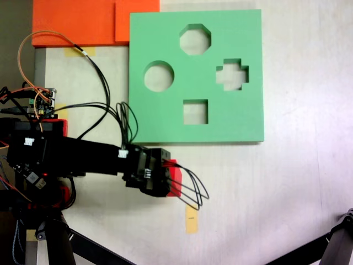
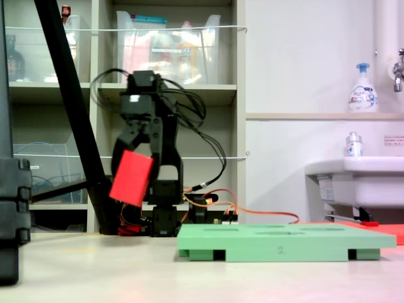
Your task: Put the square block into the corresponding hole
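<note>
The square block (image 2: 130, 178), a bright red cube, hangs tilted in the air well above the table, with my gripper (image 2: 134, 158) shut on its upper part. From above, only a red edge of the square block (image 1: 176, 178) shows beside the black gripper (image 1: 165, 175), below the board's lower left corner. The hole (image 1: 195, 111) is the square cutout in the lower middle of the green foam board (image 1: 242, 121), up and to the right of the gripper. The green foam board (image 2: 284, 242) lies flat, to the right of the block.
The board also has a round cutout (image 1: 159, 76), an octagonal cutout (image 1: 195, 39) and a cross-shaped cutout (image 1: 232, 74). An orange foam slab (image 1: 83, 22) lies at the top left. A yellow sticker (image 1: 191, 218) sits below the gripper. Tripod legs (image 1: 336, 243) cross the bottom corners.
</note>
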Motion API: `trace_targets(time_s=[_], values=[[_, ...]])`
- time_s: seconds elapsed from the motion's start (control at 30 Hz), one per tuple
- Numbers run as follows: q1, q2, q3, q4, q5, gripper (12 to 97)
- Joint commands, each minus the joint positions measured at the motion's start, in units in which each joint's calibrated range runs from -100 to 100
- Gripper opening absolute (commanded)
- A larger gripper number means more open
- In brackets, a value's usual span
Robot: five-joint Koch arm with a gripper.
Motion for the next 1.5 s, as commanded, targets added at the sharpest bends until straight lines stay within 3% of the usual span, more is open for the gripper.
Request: trace_targets(time_s=[0.0, 0.33, 0.57, 1.47], values=[[3.27, -2.67, 2.27, -1.94, 2.44, 25.6], [14.11, 14.65, 18.23, -1.75, 10.79, 25.4], [15.09, 31.96, 31.29, -1.85, 11.48, 25.4], [16.90, 44.39, 33.38, -0.79, 17.09, 25.6]])
